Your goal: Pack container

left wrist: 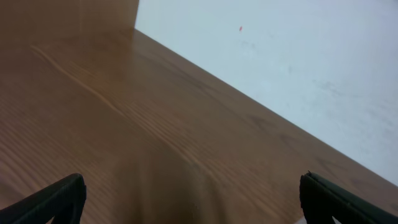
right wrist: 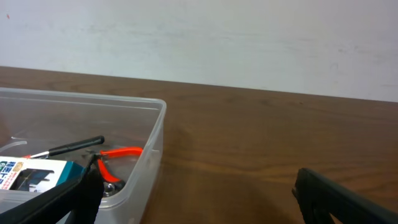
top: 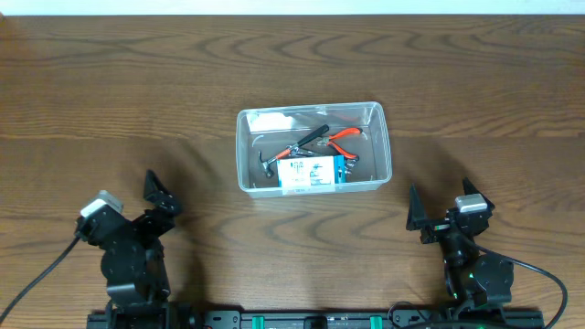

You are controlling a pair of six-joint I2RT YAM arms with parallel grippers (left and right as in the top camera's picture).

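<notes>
Left claw [left wrist: 191, 190]: jaws spread wide, nothing held, bare tabletop [top: 110, 82] beneath. Container [top: 245, 151]: at tabletop centre, ahead of and between the claws, well apart from the left one but close to the right one. It holds a blue-and-white box [top: 311, 174] (print too small to read) and orange-handled pliers [top: 345, 137]. Right claw [right wrist: 196, 190]: wide open, empty, with the container ahead to its left.

One view overhead, two low at the wrists.
The overhead looks straight down on the bench [top: 110, 82]; the left wrist faces bench edge and wall [left wrist: 298, 56]; the right wrist, close in, shares the container [right wrist: 152, 137] with it.
</notes>
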